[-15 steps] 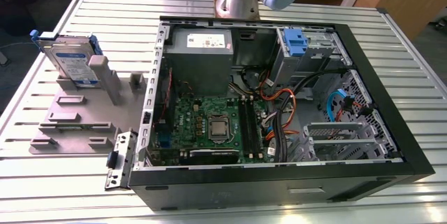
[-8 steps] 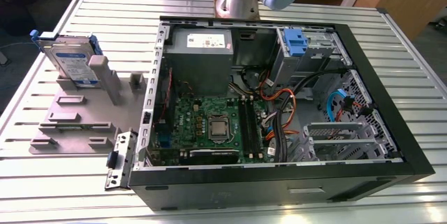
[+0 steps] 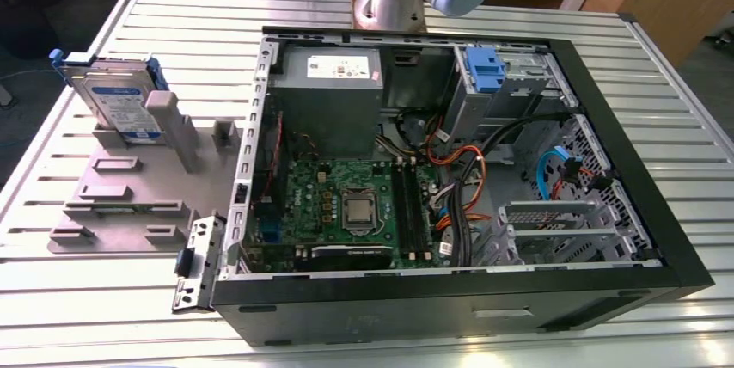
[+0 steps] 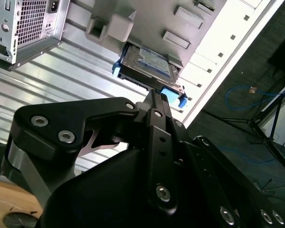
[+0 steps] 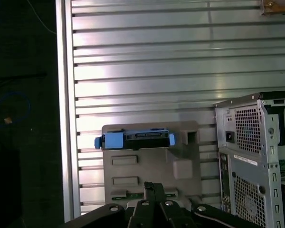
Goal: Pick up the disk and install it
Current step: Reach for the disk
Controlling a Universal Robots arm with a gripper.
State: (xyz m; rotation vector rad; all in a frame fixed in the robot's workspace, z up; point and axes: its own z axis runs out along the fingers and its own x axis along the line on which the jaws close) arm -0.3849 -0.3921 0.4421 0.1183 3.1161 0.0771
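disk (image 3: 115, 101): flat silver-grey hard drive in blue plastic frame, upright in grey holder plate (image 3: 172, 187), 10 o'clock of open black computer case (image 3: 401, 308) | black pincer (image 5: 153, 186): closed, empty | progress: pick-up not begun (nothing installed)

Open computer case (image 3: 459, 303) beside grey holder (image 3: 126, 194); slatted table (image 3: 103, 321)

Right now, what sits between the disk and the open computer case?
In the exterior view, grey upright posts of the fixture plate stand between the disk and the computer case.
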